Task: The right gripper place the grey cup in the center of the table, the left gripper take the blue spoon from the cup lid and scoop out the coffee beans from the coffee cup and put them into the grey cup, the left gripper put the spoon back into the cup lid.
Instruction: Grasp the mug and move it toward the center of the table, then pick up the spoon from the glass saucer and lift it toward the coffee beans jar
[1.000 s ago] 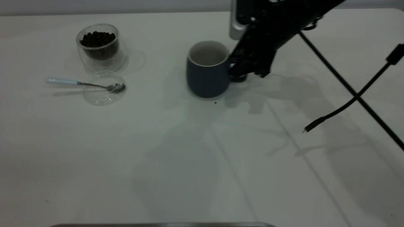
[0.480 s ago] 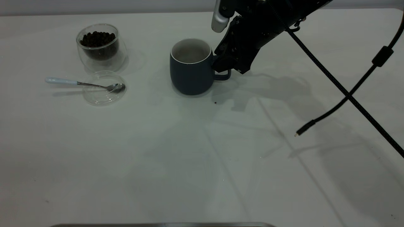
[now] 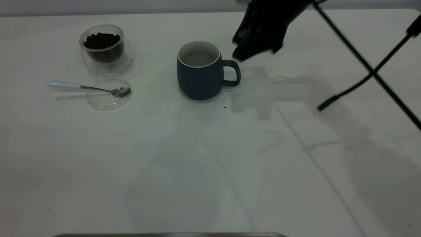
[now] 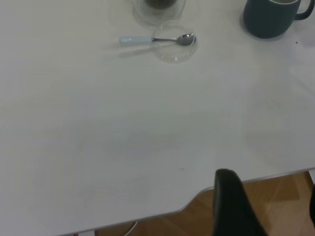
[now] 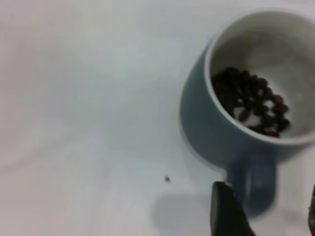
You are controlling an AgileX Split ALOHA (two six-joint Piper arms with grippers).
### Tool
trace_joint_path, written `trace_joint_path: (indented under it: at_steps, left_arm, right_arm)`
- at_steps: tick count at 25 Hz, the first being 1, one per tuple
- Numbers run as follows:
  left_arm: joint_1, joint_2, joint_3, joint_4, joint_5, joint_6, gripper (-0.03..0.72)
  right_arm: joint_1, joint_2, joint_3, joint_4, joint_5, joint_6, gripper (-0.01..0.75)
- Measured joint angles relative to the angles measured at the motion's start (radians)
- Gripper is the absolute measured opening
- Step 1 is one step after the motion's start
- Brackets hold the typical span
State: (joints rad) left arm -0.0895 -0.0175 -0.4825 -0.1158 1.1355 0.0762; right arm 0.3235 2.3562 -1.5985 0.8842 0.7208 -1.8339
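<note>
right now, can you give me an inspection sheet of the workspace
surface: off-white table, bare at the front, arm shadows across it
mug: grey cup upright near centre, free of both grippers, handle toward the right arm; beans already inside
glass cup: coffee cup far left, coffee beans in it
lid: cup lid flat in front of the glass cup
spoon: blue spoon, bowl in the lid, handle out over the table
clutter: one dark speck by the mug
grippers: right gripper open, raised beside the mug handle; left gripper open, off the table's near edge
cables: black cables crossing at the right
surroundings: wood floor below the table edge
</note>
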Motion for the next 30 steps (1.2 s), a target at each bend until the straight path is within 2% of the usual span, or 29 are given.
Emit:
trace_joint_path:
  at_steps: [4,9,13,18,21,25,30]
  left_arm:
    - [0.000,0.000,0.000,0.000,0.000,0.000,0.445]
    - [0.000,0.000,0.000,0.000,0.000,0.000,0.445]
    - [0.000,0.000,0.000,0.000,0.000,0.000,0.445]
    - [0.000,0.000,0.000,0.000,0.000,0.000,0.445]
    - [0.000,0.000,0.000,0.000,0.000,0.000,0.445]
    - [0.000,0.000,0.000,0.000,0.000,0.000,0.445]
    - [0.000,0.000,0.000,0.000,0.000,0.001,0.445]
  right_arm:
    - [-0.024,-0.135,0.000,-0.219,0.077,0.339,0.364]
    - [-0.025,-0.368,0.000,-0.401,0.317,0.958,0.364]
    - [-0.025,-0.567,0.000,-0.481,0.453,1.288,0.364]
    - [-0.025,-0.749,0.007,-0.600,0.508,1.495,0.364]
    - [-0.025,-0.859,0.082,-0.718,0.508,1.561,0.364]
    - [-0.025,-1.056,0.296,-0.890,0.500,1.667,0.364]
    - [-0.025,-1.331,0.582,-0.989,0.467,1.800,0.364]
